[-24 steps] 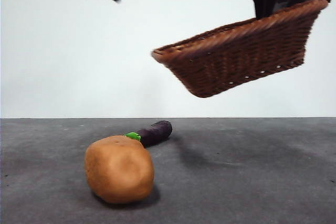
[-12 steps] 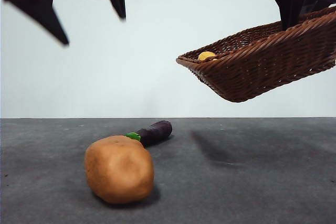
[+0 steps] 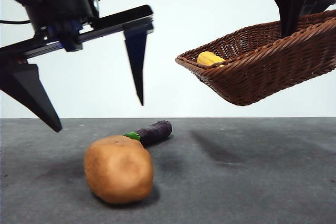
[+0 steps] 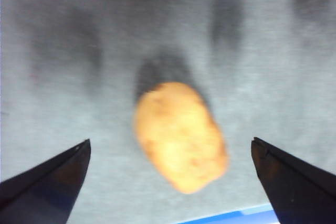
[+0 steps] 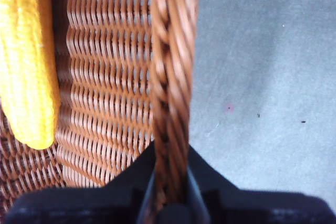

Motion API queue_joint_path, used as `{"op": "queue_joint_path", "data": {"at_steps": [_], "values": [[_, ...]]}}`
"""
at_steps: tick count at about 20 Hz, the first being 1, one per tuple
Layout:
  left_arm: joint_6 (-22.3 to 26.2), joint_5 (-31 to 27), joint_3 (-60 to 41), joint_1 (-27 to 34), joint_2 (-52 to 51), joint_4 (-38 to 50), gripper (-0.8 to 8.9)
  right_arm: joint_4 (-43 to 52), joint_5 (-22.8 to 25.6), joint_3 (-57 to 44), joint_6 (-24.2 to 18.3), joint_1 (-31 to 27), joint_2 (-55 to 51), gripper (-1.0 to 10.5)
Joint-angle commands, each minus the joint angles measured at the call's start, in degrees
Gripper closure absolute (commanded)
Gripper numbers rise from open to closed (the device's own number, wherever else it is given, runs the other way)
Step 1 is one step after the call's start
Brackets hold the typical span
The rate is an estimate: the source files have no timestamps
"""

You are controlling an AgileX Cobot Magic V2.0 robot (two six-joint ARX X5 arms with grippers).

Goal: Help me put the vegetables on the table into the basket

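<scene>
Left gripper hangs over the potato with jaws spread wide and nothing in them, wide enough to straddle it, so it looks lined up for a drop-and-grasp on the near-left table. Right gripper is clamped on the basket rim, holding it tilted in the air at upper right, probably to keep it off the table and ready to receive; corn already lies inside, eggplant sits just behind the potato
</scene>
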Motion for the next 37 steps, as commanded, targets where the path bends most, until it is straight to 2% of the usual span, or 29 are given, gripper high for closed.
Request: {"op": "queue_joint_path", "data": {"at_steps": [1,5,12,13,14,17,18,21,24,26,32,35,37], "values": [[-2.84,-1.42,-0.66,-1.7,2.51,0.79,2.8,0.39,-0.35,-0.37,-0.79,-0.04,-0.22,9.5],[-5.35,-0.17,-0.66,-1.9,7.67,1.75,2.8,-0.04,-0.35,-0.37,-1.75,-0.02,-0.22,9.5],[-5.99,0.74,-0.66,-1.9,12.13,3.8,2.84,-0.74,-0.37,-0.37,-2.69,-0.02,-0.22,9.5],[-6.12,0.74,-0.66,-1.9,12.37,3.8,3.14,-0.83,-0.37,-0.37,-2.97,-0.02,-0.22,9.5],[-6.14,0.46,-0.66,-1.9,12.44,3.8,4.15,-0.9,-0.37,-0.37,-3.06,-0.02,-0.22,9.5],[-6.03,-1.44,-0.66,-2.05,12.44,3.8,8.06,-0.98,-0.37,-0.37,-3.41,-0.02,-0.22,9.5],[-5.42,-1.55,-0.66,-2.05,12.44,3.96,8.27,-1.07,-0.37,-0.37,-3.56,-0.02,-0.22,9.5],[0.11,-1.62,-0.42,-2.05,12.17,5.01,8.27,-1.16,-0.35,-0.37,-4.15,-0.02,-0.22,9.5],[11.34,0.31,1.77,-2.03,10.34,4.13,8.27,-1.33,-0.33,-0.37,-4.66,-0.04,-0.22,9.5],[16.15,3.19,4.11,-2.05,8.02,3.23,8.27,-1.38,-0.33,-0.37,-4.66,-0.04,-0.22,9.5],[18.84,2.64,12.44,-4.02,-0.9,4.55,8.26,-2.43,-0.35,-0.37,-4.42,0.04,-0.22,9.5],[20.33,2.67,13.68,-6.62,-3.23,11.87,8.26,-3.04,-1.2,-0.37,-3.26,0.09,-0.22,9.6],[20.72,2.67,13.68,-8.11,-2.95,15.96,8.26,-3.08,-4.24,-0.37,-3.04,0.52,-0.22,9.5]]}}
